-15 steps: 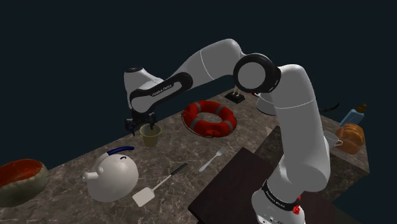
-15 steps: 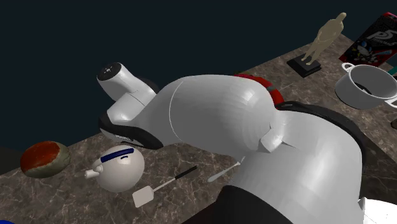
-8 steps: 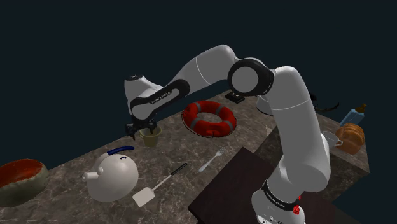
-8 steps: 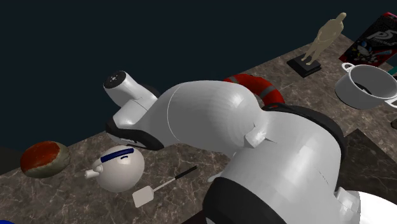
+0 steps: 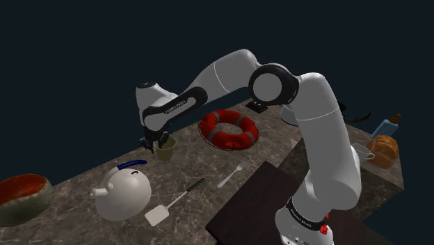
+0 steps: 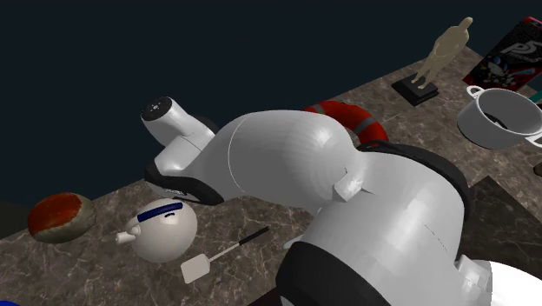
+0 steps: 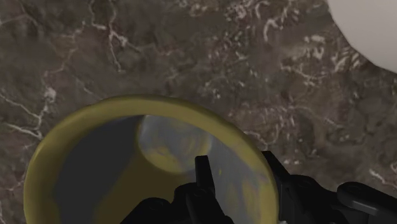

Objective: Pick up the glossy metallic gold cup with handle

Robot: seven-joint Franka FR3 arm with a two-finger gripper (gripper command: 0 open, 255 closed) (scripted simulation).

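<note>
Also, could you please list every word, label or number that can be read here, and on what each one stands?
No text can be read with certainty.
White lettering on the arm's dark forearm band: too small to read.
Lettering on the black ring at the arm's base: too small to read.
Red and black printed case: no legible words.

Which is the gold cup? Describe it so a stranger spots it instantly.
Find the red-and-white life ring on the dark marbled counter. Toward the shoulder view's left of it, before the round white teapot with a blue handle, stands the small gold cup. Unlike those neighbours, it is yellow-gold and open-topped, with the black gripper straddling its rim.
</note>
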